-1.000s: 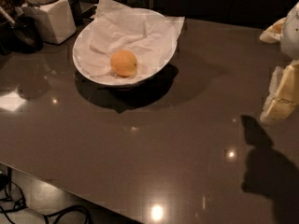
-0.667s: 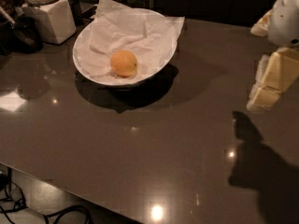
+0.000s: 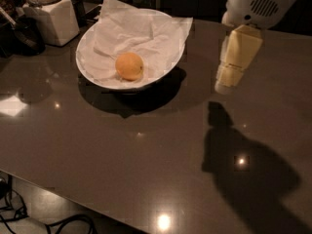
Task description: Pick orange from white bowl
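The orange (image 3: 129, 66) lies in the middle of the white bowl (image 3: 92, 74), on crumpled white paper, at the back left of the dark table. The bowl stands on a dark base. My gripper (image 3: 225, 86) hangs above the table to the right of the bowl, apart from it, under the white wrist housing at the top right. Its cream finger (image 3: 236, 57) points down and to the left. It holds nothing that shows.
A white square lidded jar (image 3: 48, 14) stands at the back left beside the bowl, with dark objects next to it. The glossy dark table (image 3: 146, 169) ends at a front edge, with cables on the floor below at the left.
The gripper has moved left and towards the bowl from the right edge of the view. The orange and bowl have not moved.
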Controlling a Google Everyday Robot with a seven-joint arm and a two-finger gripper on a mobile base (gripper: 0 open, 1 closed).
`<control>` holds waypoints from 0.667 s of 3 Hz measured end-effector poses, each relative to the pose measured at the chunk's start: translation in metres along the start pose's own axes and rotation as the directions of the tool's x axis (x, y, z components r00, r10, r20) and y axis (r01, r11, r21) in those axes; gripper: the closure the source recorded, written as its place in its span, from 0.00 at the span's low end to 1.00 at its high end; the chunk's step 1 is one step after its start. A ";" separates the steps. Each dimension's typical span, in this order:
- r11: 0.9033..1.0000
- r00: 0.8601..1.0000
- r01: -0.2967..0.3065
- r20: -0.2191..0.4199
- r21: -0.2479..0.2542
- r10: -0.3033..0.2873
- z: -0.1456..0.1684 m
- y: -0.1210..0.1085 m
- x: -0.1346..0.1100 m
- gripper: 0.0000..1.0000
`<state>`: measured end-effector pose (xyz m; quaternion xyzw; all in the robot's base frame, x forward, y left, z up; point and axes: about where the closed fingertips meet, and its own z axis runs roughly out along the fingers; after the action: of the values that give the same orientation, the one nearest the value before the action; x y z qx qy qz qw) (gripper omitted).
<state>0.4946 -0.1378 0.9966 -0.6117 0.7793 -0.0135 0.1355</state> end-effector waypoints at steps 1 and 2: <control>1.000 1.000 0.007 0.019 0.020 -0.008 0.000 -0.005 -0.008 0.00; 0.998 0.997 0.050 0.061 0.031 -0.052 0.005 -0.011 -0.043 0.00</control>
<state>0.5159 -0.0989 1.0020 -0.6295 0.7585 -0.0095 0.1682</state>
